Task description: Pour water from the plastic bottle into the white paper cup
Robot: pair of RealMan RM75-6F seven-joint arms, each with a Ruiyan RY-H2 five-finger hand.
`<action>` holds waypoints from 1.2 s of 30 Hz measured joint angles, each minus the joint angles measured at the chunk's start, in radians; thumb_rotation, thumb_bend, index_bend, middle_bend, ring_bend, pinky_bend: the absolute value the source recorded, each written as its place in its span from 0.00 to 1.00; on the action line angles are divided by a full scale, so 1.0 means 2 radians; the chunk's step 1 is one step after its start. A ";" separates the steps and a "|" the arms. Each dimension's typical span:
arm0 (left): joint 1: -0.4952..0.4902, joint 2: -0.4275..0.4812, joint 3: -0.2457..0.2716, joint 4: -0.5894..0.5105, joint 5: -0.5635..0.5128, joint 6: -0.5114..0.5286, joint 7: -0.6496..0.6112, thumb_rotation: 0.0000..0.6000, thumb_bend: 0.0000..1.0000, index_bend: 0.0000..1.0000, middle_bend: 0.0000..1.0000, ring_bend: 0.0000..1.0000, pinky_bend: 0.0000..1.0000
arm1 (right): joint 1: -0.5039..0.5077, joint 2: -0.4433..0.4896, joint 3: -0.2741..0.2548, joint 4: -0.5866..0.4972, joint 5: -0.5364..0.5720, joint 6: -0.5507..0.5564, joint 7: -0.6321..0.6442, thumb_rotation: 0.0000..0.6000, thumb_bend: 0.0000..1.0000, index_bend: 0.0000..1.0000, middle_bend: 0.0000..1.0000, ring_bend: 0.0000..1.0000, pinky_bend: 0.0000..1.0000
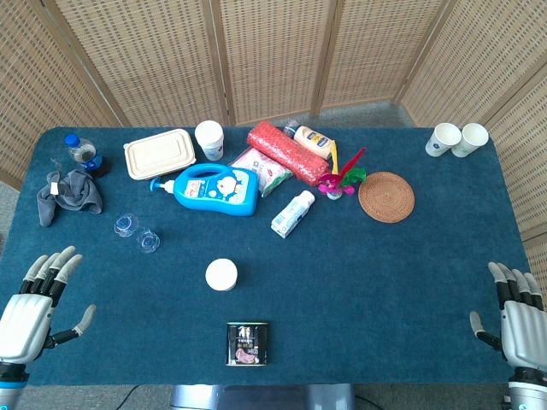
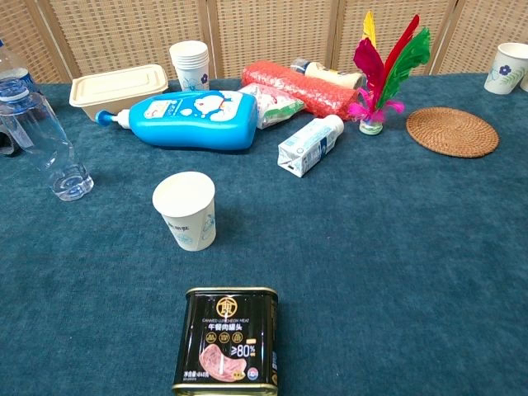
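Observation:
A clear plastic bottle (image 1: 128, 225) stands on the left part of the blue table, and the chest view shows it (image 2: 45, 140) at the far left edge. The white paper cup (image 1: 220, 274) stands upright near the table's middle front, and its open mouth (image 2: 183, 191) shows nothing inside that I can make out. My left hand (image 1: 34, 303) hovers at the front left corner with fingers spread, well short of the bottle. At the front right corner my right hand (image 1: 517, 312) is likewise open and holds nothing. Neither hand appears in the chest view.
A black tin (image 1: 247, 343) lies in front of the cup. Behind it are a blue detergent bottle (image 1: 214, 189), a milk carton (image 1: 292, 213), a lunch box (image 1: 159, 153), stacked cups (image 1: 208, 138), a red roll (image 1: 287, 152), a shuttlecock (image 1: 340, 178) and a coaster (image 1: 386, 196). A grey cloth (image 1: 70, 193) and a blue-capped bottle (image 1: 83, 152) sit far left.

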 measured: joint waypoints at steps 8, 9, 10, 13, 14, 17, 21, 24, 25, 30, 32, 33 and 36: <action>-0.003 -0.001 -0.005 0.047 -0.042 -0.020 -0.110 0.30 0.43 0.00 0.03 0.00 0.01 | 0.007 -0.003 0.003 0.001 0.006 -0.009 -0.003 0.99 0.40 0.02 0.09 0.03 0.00; -0.004 -0.002 -0.007 0.061 -0.050 -0.025 -0.128 0.28 0.43 0.00 0.02 0.00 0.01 | 0.007 -0.003 0.004 0.000 0.006 -0.009 -0.003 0.99 0.40 0.02 0.09 0.03 0.00; -0.005 -0.004 -0.009 0.072 -0.056 -0.028 -0.141 0.25 0.41 0.00 0.01 0.00 0.01 | 0.007 -0.003 0.004 0.000 0.007 -0.009 -0.003 0.98 0.40 0.02 0.09 0.03 0.00; -0.008 -0.013 -0.014 0.108 -0.070 -0.038 -0.183 0.17 0.37 0.00 0.00 0.00 0.03 | 0.008 -0.003 0.004 -0.001 0.007 -0.009 -0.005 0.98 0.40 0.02 0.09 0.03 0.00; -0.009 -0.017 -0.016 0.118 -0.073 -0.040 -0.195 0.13 0.36 0.00 0.00 0.00 0.03 | 0.008 -0.003 0.004 -0.001 0.008 -0.010 -0.005 0.99 0.40 0.02 0.09 0.03 0.00; -0.012 -0.031 -0.022 0.151 -0.084 -0.050 -0.239 0.09 0.34 0.00 0.00 0.00 0.04 | 0.008 -0.002 0.004 -0.003 0.009 -0.010 -0.008 0.98 0.40 0.02 0.09 0.03 0.00; -0.017 -0.051 -0.032 0.186 -0.097 -0.064 -0.308 0.09 0.33 0.00 0.00 0.00 0.05 | 0.008 0.000 0.004 -0.007 0.010 -0.009 -0.011 0.98 0.40 0.02 0.09 0.03 0.00; -0.023 -0.065 -0.040 0.209 -0.104 -0.076 -0.361 0.09 0.33 0.00 0.00 0.00 0.05 | 0.008 0.001 0.005 -0.009 0.011 -0.008 -0.013 0.99 0.40 0.01 0.09 0.03 0.00; -0.025 -0.069 -0.043 0.216 -0.106 -0.079 -0.377 0.09 0.33 0.00 0.00 0.00 0.05 | 0.009 0.001 0.005 -0.010 0.011 -0.008 -0.013 0.99 0.40 0.01 0.09 0.03 0.00; -0.039 -0.094 -0.056 0.258 -0.115 -0.103 -0.432 0.09 0.33 0.00 0.00 0.00 0.06 | 0.011 0.001 0.006 -0.013 0.012 -0.011 -0.016 0.98 0.40 0.00 0.09 0.02 0.00; -0.045 -0.100 -0.059 0.266 -0.116 -0.112 -0.437 0.10 0.33 0.00 0.00 0.00 0.06 | 0.012 0.001 0.006 -0.013 0.013 -0.011 -0.016 0.98 0.40 0.00 0.09 0.02 0.00; -0.049 -0.105 -0.061 0.271 -0.118 -0.118 -0.440 0.10 0.33 0.00 0.00 0.00 0.06 | 0.012 0.001 0.006 -0.014 0.013 -0.012 -0.017 0.98 0.40 0.00 0.09 0.02 0.00; -0.057 -0.114 -0.064 0.280 -0.121 -0.129 -0.442 0.15 0.33 0.00 0.00 0.00 0.09 | 0.013 0.002 0.006 -0.015 0.013 -0.011 -0.017 0.98 0.40 0.00 0.09 0.02 0.00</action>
